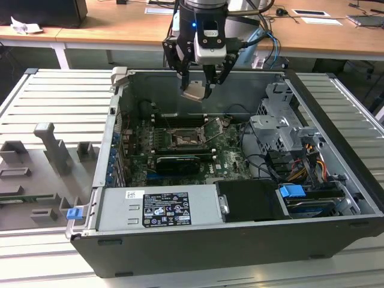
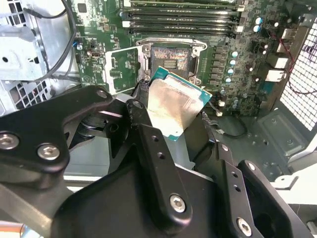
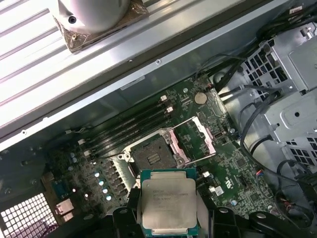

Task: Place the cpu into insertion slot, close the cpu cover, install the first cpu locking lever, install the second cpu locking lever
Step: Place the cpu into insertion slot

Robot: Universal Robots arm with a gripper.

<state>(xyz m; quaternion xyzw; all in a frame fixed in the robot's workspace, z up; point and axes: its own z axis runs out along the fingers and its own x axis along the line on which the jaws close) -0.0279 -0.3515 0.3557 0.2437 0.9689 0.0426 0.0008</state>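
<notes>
My gripper (image 1: 197,91) hangs above the open computer case and is shut on the cpu (image 1: 194,93), a flat square chip with a pale metal face. In both wrist views the cpu (image 2: 176,106) (image 3: 168,201) sits between the black fingers (image 2: 148,134), tilted, some way above the board. The insertion slot (image 1: 183,139) (image 2: 171,59) (image 3: 153,156) is a dark square socket on the green board, lying open below the chip. The cpu cover (image 2: 121,69) (image 3: 195,139) stands swung open beside the slot.
A grey power supply (image 1: 159,207) fills the case's near side, with a long black card (image 1: 177,163) just behind it. A metal drive cage (image 1: 282,126) with cables stands at the exterior view's right. Memory sticks (image 2: 178,22) run beside the slot. Grey fixtures (image 1: 54,150) stand outside the case.
</notes>
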